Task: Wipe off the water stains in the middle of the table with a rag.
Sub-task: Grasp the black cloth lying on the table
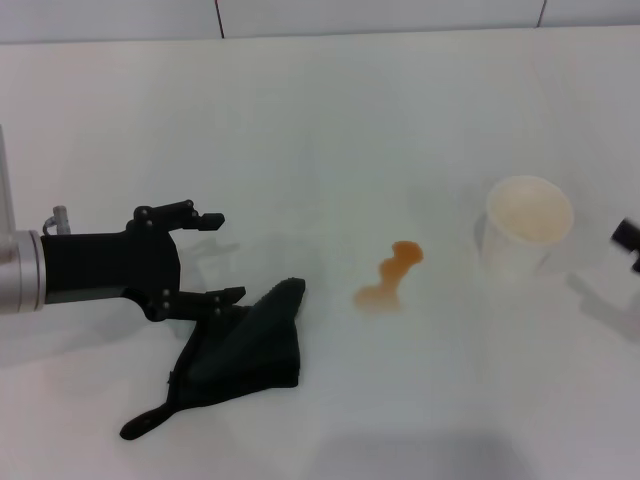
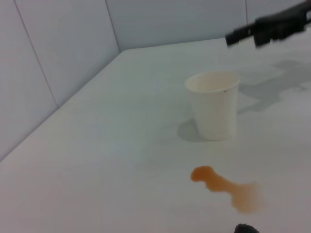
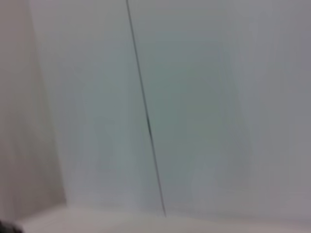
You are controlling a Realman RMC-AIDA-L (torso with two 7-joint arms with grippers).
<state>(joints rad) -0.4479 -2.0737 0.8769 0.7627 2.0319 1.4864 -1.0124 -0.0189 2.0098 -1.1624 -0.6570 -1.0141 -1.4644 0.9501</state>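
Left gripper, fingers spread apart, hovers over the table. The rag lies at its five o'clock, below the lower finger. The water stains sit at its three o'clock, beside a paper cup. Right gripper: spread apart.

No text, label, brand, number or sign can be read on anything in these views; every visible surface is plain and unmarked.
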